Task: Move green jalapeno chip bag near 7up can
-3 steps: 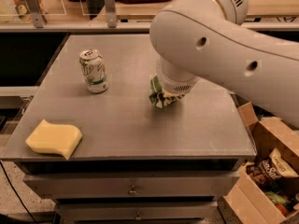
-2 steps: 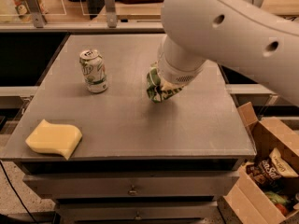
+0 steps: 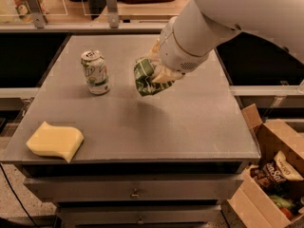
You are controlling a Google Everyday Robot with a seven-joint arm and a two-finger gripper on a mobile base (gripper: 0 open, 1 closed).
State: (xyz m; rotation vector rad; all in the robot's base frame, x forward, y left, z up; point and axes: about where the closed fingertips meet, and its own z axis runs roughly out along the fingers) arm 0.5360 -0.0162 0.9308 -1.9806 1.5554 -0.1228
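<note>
Green and white foil is showing at the end of the arm: the chip bag (image 3: 146, 80) is hanging in the gripper (image 3: 160, 74), which is sitting over the middle of the table (image 3: 190, 127), toward its far half. The gripper is clamping the bag's right-hand part, and the bulky white wrist is hiding most of the grasp. The bag is bunching up where it is being squeezed, and a soft shadow is lying on the surface below it, so it is probably riding just clear of the tabletop. Its free end is poking out toward the left of the camera view, pointing at the can (image 3: 96, 72), and its long axis is tilting down and to the left, neither flat nor upright. The can is standing upright to the left of the bag, at about the same depth on the table, near but apart, with bare tabletop between them (no contact yet). The coming move is likely turning on that sideways gap, a short carry leftward and then a lowering, stopping before the loose foil end nudges the can. A yellow sponge (image 3: 54, 140) is lying at the near left corner, well apart from both, and a cardboard box (image 3: 278, 141) is sitting on the floor to the right.
</note>
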